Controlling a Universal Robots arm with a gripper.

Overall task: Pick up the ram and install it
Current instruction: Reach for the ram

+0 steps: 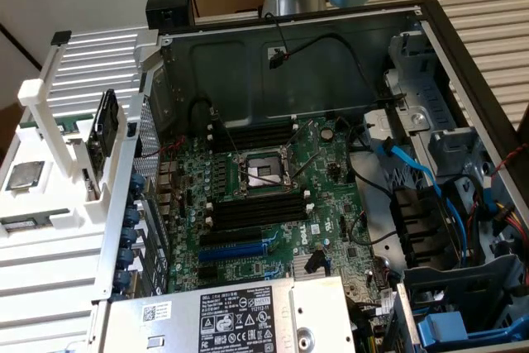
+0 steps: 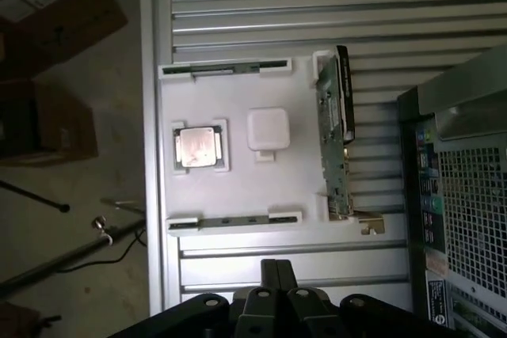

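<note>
Progress, as I judge it, is at the very start: nothing is picked up yet and nothing is installed. My gripper (image 2: 277,265) has its dark fingers pressed together with nothing between them, and it hangs above the white plastic holder tray (image 2: 238,187), touching nothing. The ram (image 2: 226,70), a long narrow dark-green circuit-board stick, lies along one long edge of this tray, held at its ends by white clips; its chips and label I cannot make out. A second stick of the same look (image 2: 234,222) lies along the opposite edge, and I cannot tell which one is meant. The long black plastic memory slots (image 1: 252,214) on the green motherboard (image 1: 318,204), inside the open grey metal computer case (image 1: 331,47), look empty, so lifting and seating are both left.
</note>
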